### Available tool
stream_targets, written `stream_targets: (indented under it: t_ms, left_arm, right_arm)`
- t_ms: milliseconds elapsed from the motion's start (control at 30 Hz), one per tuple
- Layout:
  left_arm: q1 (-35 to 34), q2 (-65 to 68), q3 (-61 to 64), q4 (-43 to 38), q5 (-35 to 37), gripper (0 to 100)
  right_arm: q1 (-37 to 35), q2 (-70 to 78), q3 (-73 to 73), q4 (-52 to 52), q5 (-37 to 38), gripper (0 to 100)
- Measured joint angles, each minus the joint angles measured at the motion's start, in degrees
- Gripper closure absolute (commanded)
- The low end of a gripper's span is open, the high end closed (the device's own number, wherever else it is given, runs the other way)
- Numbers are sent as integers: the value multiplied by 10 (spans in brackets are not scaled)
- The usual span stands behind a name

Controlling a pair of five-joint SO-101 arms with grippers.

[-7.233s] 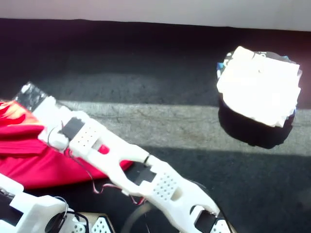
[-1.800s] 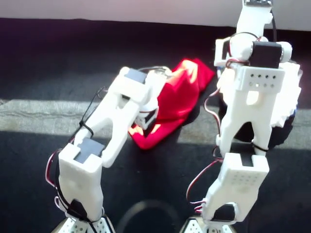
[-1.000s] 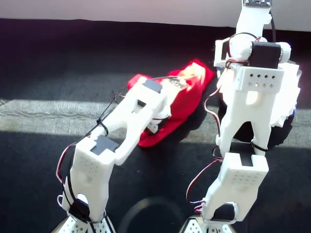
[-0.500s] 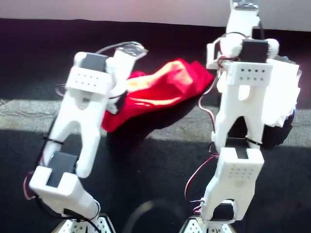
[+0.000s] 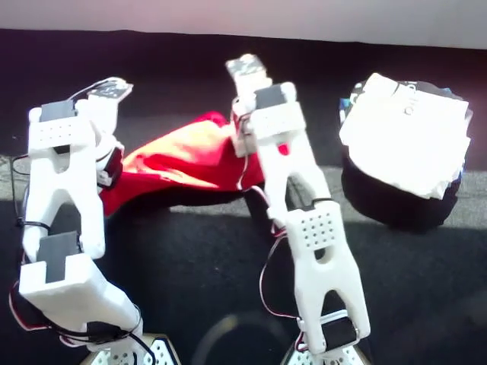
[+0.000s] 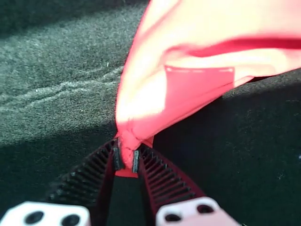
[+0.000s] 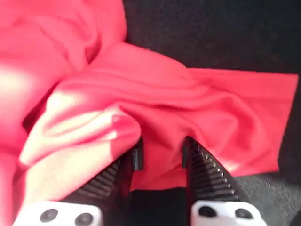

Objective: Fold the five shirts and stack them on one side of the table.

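The table (image 5: 426, 289) wears dark cloth crossed by a sunlit band, and a pale wall (image 5: 152, 11) runs behind its far edge. A stack (image 5: 407, 133) of folded shirts, white on top, sits near the far right corner, apart from the red shirt (image 5: 179, 156). That shirt lies rumpled between the 2 hands toward the far edge, left of the middle. The left hand (image 6: 125, 159) is pinched tight on 1 corner. The right hand (image 7: 161, 153) is part open around a thick bunch. Both arms reach out from the near edge.
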Motion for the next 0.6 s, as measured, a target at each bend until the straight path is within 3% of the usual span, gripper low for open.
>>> stream_targets:
  t_ms: [133,433,600]
  left_arm:
    - [-19,0,0,-1,0,991]
    - [-30,0,-1,2,0,991]
    - [-26,-26,-47,65,0,991]
  right_arm:
    - [-2,37,-12,-91,5,998]
    - [3,40,-163,-73,7,991]
    - [24,19,-275,-34,8,991]
